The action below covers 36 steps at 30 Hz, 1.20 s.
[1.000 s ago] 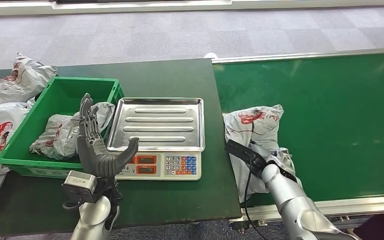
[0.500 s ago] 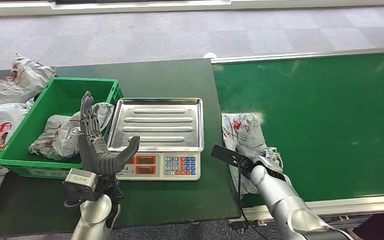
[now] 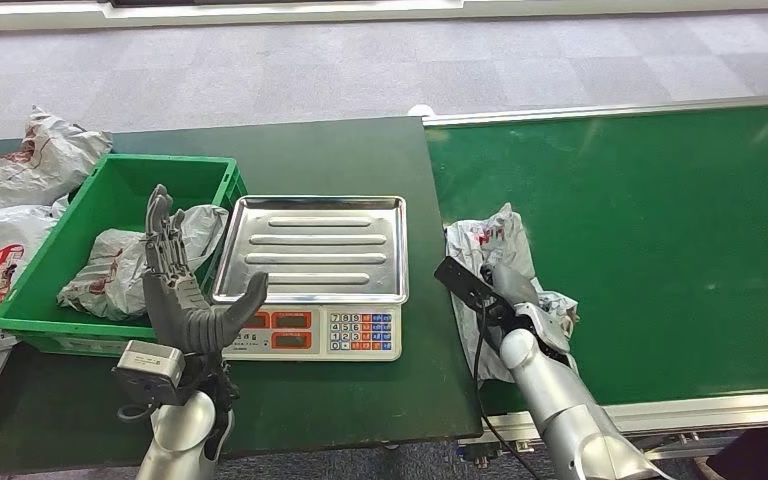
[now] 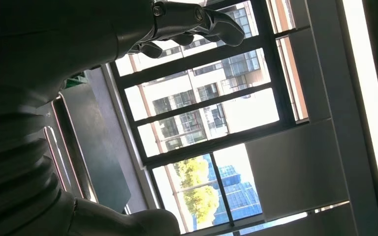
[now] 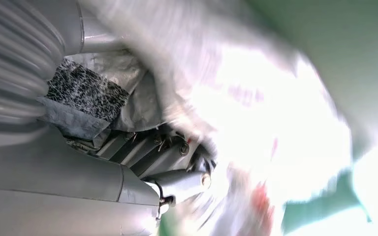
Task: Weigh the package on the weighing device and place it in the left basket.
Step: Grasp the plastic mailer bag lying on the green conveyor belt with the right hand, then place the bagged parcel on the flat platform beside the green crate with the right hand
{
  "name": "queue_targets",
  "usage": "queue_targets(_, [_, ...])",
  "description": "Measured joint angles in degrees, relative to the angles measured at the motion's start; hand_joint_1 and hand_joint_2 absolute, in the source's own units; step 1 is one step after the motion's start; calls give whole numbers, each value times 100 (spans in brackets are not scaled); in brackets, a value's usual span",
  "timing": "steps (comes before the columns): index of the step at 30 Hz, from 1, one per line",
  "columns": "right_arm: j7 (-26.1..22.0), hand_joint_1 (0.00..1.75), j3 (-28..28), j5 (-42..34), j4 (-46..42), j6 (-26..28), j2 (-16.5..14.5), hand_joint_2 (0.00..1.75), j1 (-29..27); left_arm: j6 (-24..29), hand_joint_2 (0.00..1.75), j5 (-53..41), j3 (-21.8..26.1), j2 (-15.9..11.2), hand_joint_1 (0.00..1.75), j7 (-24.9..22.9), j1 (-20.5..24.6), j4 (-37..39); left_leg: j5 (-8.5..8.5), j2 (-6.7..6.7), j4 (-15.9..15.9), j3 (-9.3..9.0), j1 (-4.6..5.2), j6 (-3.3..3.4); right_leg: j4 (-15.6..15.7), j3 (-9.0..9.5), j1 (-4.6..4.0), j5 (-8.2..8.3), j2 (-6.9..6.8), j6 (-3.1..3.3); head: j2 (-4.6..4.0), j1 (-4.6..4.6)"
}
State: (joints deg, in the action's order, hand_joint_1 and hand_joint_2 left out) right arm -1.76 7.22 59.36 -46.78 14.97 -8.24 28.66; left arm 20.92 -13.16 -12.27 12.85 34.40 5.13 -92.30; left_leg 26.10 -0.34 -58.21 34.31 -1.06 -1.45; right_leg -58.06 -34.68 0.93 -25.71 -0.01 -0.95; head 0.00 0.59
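The green conveyor belt (image 3: 660, 230) ran along my right and the dark table (image 3: 340, 160) lay before me, carrying the green basket (image 3: 45, 262) on the left, with a bagged parcel (image 3: 120, 268) already lying in it, and the weighing scale (image 3: 312, 275) just beside it, its steel tray bare. My right hand (image 3: 522, 305) was clenched around the crumpled white package (image 3: 495, 250), which was at the near edge of the belt, right of the scale; whether it had left the belt I could not tell. My left hand (image 3: 185, 300) stood upright in front of the basket and scale, fingers spread and grasping nothing.
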Motion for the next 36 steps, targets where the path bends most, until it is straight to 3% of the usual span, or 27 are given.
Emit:
queue_targets(3, [59,175,2,30,-353,166,-1,175,-82,2,175,-11,18,2,0,0,-24,-21,0,-1,0,1,0,0,0,0,0,-1,-2,1,0,-1])
queue_targets(7, [259,175,-1,505,-3905,1115,-89,175,-1084,5,175,-48,88,68,0,20,-106,-68,6,-2,-1,6,5,6,1,-1,5,-8,-6,-3,0,0])
queue_targets(12, [-60,175,-28,101,-4811,1267,-152,175,-1411,-23,175,-40,88,107,0,21,-62,-35,6,1,-1,5,6,6,2,-1,6,-6,-4,-4,0,-1])
queue_targets(15, [-438,175,-56,-601,-4971,1049,-203,175,-1438,-55,175,-15,88,133,0,24,-10,-10,3,1,0,5,5,5,2,1,6,-1,-4,-4,0,0])
queue_targets(19, [-886,175,18,-1379,-4689,448,-317,175,-1186,-99,175,114,88,175,0,136,93,50,-1,6,2,19,4,3,0,5,4,5,-1,0,0,0])
queue_targets(21, [-984,175,215,-1533,-4035,220,-451,175,-782,-42,175,292,88,211,0,264,174,82,-3,16,4,17,3,-1,-2,4,2,10,8,4,0,-1])
queue_targets(26, [-971,175,1023,-2178,-1996,409,-932,175,309,310,175,639,83,262,0,516,260,118,-24,9,4,4,-4,-5,-5,-1,-5,18,5,11,0,-2])
queue_targets(30, [-945,175,1833,-3230,-990,241,-1126,175,811,476,175,810,83,252,0,579,246,89,-26,-3,4,14,-5,-7,-6,-6,-7,14,-14,14,0,-2])
queue_targets(33, [-938,175,2199,-3516,-458,186,-1194,175,1113,579,175,890,83,232,0,581,221,23,-25,-5,3,19,-4,-5,-5,-8,-6,13,-15,14,0,-2])
queue_targets(36, [-937,44,2527,-3758,-58,226,-1231,175,1283,610,175,916,83,210,0,581,213,-17,-23,-5,2,19,-2,-2,-3,-8,-4,13,-16,13,0,-1])
